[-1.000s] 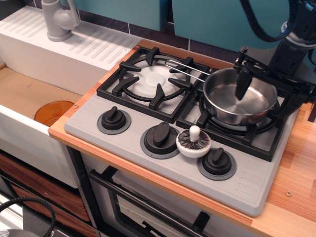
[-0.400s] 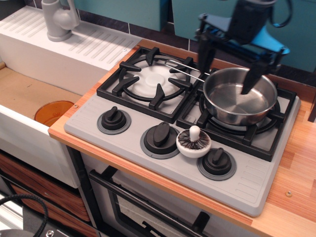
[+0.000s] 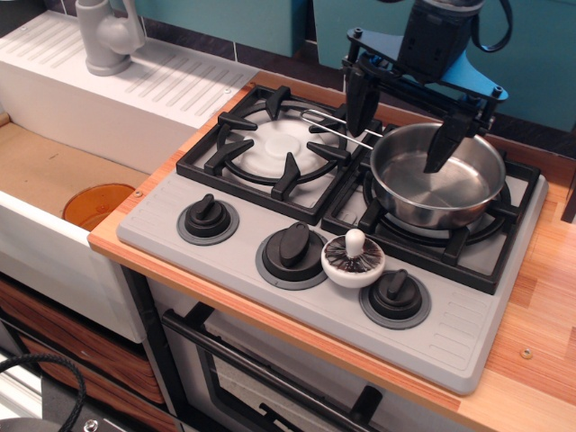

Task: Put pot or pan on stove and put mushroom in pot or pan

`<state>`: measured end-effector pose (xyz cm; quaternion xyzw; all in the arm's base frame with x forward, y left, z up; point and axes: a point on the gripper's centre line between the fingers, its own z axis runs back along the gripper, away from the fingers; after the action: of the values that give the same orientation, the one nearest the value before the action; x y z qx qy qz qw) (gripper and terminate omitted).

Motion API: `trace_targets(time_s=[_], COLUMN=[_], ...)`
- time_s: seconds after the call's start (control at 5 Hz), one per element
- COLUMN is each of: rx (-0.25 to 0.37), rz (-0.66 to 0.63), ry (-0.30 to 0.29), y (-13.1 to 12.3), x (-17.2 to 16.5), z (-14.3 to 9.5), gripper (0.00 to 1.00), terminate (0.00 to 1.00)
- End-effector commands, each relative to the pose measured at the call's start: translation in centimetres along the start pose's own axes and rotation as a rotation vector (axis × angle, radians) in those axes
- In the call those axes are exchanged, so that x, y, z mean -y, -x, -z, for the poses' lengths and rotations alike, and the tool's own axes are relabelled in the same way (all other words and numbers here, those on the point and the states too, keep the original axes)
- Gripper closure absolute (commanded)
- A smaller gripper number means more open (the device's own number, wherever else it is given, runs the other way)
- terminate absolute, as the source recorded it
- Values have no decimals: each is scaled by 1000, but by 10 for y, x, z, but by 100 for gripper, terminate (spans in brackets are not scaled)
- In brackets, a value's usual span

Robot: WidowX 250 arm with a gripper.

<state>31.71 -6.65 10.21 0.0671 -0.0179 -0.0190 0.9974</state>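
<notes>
The shiny steel saucepan (image 3: 438,186) stands on the right burner of the grey stove (image 3: 468,333). Its thin wire handle (image 3: 337,128) reaches left over the left burner's grate. The mushroom (image 3: 353,258) lies cap down, stem up, on the stove's front panel between the middle and right knobs. My gripper (image 3: 402,121) hangs open above the pan's back left rim. One finger (image 3: 360,94) is left of the pan over the handle, the other finger (image 3: 443,144) is over the pan's inside. It holds nothing.
The left burner (image 3: 274,144) has a white disc and black grate. Three black knobs (image 3: 291,245) line the front panel. A white sink unit with a grey tap (image 3: 106,36) is at the left, with an orange disc (image 3: 97,205) below. Wooden counter (image 3: 540,306) lies right.
The gripper has let go of the pan, risen from its right rim and moved left across it. It now hangs open over the pan's back left. Pan and mushroom have not moved.
</notes>
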Motion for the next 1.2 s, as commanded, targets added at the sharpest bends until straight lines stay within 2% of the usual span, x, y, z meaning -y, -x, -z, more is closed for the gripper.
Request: trace_targets(time_s=[0.0, 0.4, 1.0], rx=[134, 193, 234], rz=[-68, -135, -108], ry=[-1, -34, -67], y=[8, 23, 35], x=[4, 9, -5], z=[-13, -1, 30], gripper=[0, 0, 0], terminate=[0, 0, 0])
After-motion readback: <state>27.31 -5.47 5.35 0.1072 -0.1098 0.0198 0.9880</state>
